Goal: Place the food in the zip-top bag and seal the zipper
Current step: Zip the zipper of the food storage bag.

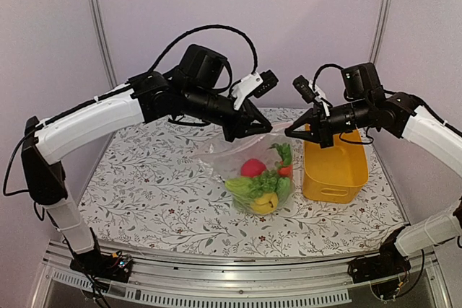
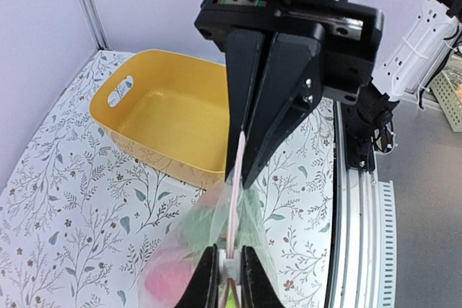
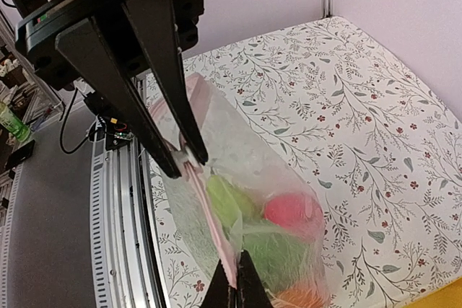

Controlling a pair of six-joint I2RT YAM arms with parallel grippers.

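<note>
The clear zip-top bag point(image 1: 249, 167) hangs between my two grippers, its bottom on or just above the table. Inside it are the food pieces: a red ball point(image 1: 253, 167), green pieces point(image 1: 263, 182), a yellow lemon point(image 1: 266, 202) and a carrot point(image 1: 285, 171). My left gripper point(image 1: 268, 129) is shut on the pinkish zipper strip point(image 2: 237, 185), with a small white piece pinched between its fingers point(image 2: 208, 279). My right gripper point(image 1: 289, 133) is shut on the same strip point(image 3: 206, 207) a short way along. The bag point(image 3: 274, 200) shows the red ball point(image 3: 292, 210) through its wall.
The orange-yellow basket point(image 1: 336, 167) stands empty just right of the bag, under my right arm; it also shows in the left wrist view point(image 2: 173, 117). The flowered table point(image 1: 144, 185) ends at a metal rail point(image 1: 238, 261) in front. Walls close the back and sides.
</note>
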